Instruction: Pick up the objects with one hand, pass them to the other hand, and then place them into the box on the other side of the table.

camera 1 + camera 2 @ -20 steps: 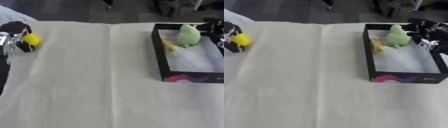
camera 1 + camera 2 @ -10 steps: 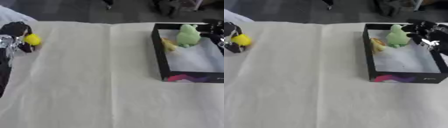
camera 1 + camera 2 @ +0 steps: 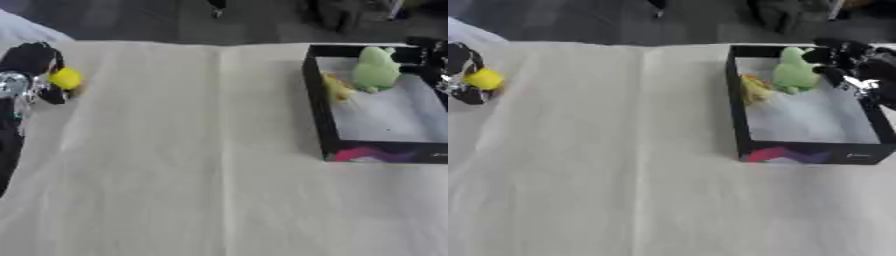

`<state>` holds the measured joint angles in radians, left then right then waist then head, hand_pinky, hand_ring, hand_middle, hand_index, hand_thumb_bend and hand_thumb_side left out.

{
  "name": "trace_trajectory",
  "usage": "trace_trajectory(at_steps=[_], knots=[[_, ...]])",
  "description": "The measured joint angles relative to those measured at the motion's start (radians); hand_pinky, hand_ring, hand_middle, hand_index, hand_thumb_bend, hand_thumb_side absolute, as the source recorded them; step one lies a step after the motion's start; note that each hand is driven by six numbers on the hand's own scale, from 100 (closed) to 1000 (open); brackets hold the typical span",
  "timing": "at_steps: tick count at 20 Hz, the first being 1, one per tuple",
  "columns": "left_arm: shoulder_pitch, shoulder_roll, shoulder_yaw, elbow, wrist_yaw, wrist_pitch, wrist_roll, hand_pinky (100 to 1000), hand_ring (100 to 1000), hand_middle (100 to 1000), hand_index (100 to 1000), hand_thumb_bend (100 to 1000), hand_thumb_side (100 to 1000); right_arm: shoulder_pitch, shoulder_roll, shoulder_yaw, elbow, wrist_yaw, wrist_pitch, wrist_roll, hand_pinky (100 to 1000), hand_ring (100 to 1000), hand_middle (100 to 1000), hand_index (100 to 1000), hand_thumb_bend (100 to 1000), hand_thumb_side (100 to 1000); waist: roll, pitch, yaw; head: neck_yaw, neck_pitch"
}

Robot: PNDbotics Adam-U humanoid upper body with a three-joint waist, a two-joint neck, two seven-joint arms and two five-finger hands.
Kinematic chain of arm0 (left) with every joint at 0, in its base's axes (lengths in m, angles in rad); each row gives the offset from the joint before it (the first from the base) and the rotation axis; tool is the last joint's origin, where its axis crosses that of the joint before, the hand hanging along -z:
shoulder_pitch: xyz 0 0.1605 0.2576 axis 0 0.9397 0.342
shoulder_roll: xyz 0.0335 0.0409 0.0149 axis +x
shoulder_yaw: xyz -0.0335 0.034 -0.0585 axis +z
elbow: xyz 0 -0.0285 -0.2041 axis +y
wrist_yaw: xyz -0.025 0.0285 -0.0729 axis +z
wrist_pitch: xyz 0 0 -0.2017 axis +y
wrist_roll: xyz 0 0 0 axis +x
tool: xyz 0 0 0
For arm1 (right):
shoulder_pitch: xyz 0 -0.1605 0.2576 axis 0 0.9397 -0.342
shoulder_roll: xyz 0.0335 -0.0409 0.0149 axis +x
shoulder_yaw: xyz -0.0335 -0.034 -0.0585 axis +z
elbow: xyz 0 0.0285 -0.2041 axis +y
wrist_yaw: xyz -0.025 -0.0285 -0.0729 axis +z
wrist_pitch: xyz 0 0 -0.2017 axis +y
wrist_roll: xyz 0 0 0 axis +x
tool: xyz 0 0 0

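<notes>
A small yellow object point(image 3: 66, 78) sits at the table's far left edge, inside my left hand point(image 3: 26, 70), whose black fingers curl round it from above and below. At the right stands a black box point(image 3: 317, 107) with a white floor. A green plush toy point(image 3: 376, 69) stands upright in its far end, with an orange-yellow toy point(image 3: 337, 88) beside it against the left wall. My right hand point(image 3: 859, 67) hovers over the box's far right corner. Its fingers point(image 3: 836, 48) are spread beside the green toy and hold nothing.
A cream cloth point(image 3: 201, 165) with a lengthwise crease covers the table between the two hands. Dark floor and furniture legs lie beyond the far edge. The box's front wall point(image 3: 807, 154) bears a coloured print.
</notes>
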<state>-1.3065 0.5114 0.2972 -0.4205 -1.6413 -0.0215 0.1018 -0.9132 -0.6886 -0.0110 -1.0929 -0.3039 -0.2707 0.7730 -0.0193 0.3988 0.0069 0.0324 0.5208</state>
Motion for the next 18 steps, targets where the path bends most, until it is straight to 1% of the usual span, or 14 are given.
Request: trace_trajectory(at_steps=[6,10,12,13,14,17,18], knots=[[0.000,0.000,-0.017,0.004,0.024,-0.040,0.017,665,577,494,544,315,100,0.009,0.000,0.001,0.008,-0.004,0.001,0.004,1000,1000,881,1000,100,356,0.001,-0.025,0.019,0.002,0.024],[0.000,-0.002,-0.032,0.004,0.065,-0.099,0.027,663,554,492,553,239,100,0.019,0.000,0.000,0.009,-0.014,0.006,0.008,1000,1000,889,1000,100,386,0.003,-0.065,0.037,0.000,0.041],[0.006,-0.002,-0.039,0.003,0.114,-0.143,0.031,662,539,487,553,206,100,0.022,0.000,0.000,0.007,-0.024,0.013,0.007,1000,1000,896,1000,100,395,0.007,-0.078,0.050,-0.006,0.058],[0.011,-0.002,-0.043,0.002,0.145,-0.166,0.032,664,526,484,556,176,100,0.025,0.000,0.000,0.005,-0.029,0.016,0.007,1000,1000,904,1000,100,426,0.009,-0.083,0.056,-0.011,0.066],[0.020,-0.002,-0.048,-0.001,0.181,-0.190,0.035,669,522,482,557,160,100,0.025,0.000,-0.001,-0.002,-0.036,0.021,0.006,1000,1000,908,1000,100,435,0.012,-0.090,0.061,-0.019,0.076],[0.052,0.001,-0.069,-0.019,0.291,-0.264,0.044,668,516,479,560,129,100,0.020,0.002,-0.009,-0.038,-0.062,0.031,-0.003,1000,1000,919,1000,100,446,0.018,-0.123,0.078,-0.044,0.096],[0.063,0.003,-0.077,-0.029,0.327,-0.286,0.047,664,512,477,561,106,100,0.015,0.004,-0.013,-0.054,-0.070,0.035,-0.007,1000,1000,928,1000,100,441,0.019,-0.129,0.081,-0.052,0.102]])
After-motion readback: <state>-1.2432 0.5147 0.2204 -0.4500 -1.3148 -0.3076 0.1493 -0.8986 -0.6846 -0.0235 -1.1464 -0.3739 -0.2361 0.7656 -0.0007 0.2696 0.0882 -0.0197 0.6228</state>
